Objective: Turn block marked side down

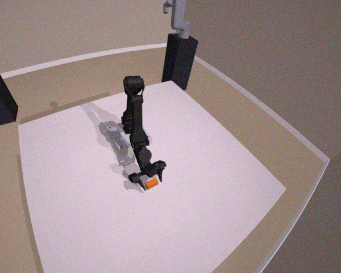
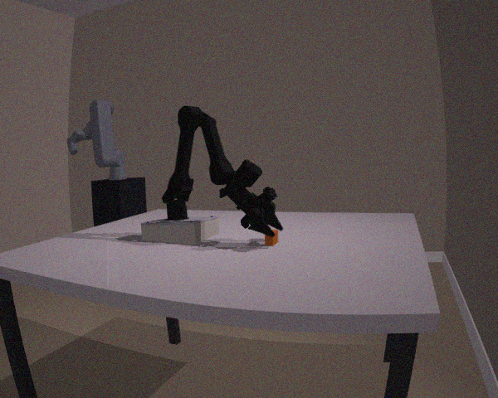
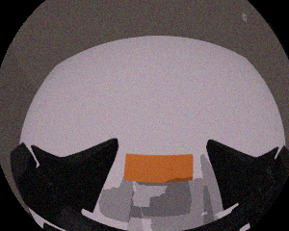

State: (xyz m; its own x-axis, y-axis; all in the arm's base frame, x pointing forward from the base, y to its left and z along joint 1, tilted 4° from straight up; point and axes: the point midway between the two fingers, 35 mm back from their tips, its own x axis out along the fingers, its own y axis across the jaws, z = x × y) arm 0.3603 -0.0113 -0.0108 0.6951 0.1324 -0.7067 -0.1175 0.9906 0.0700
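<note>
Wrist view shows my claw (image 3: 159,154) spread wide and holding nothing, its fingers flanking the orange block (image 3: 159,167) that lies on the white counter (image 3: 158,90), placed, I judge, to pinch and turn it.

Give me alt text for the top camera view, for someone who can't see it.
A black robot arm reaches down over a white table, its open gripper straddling a small orange block that rests on the table. A dark pedestal carrying a grey arm stands behind the table.
</note>
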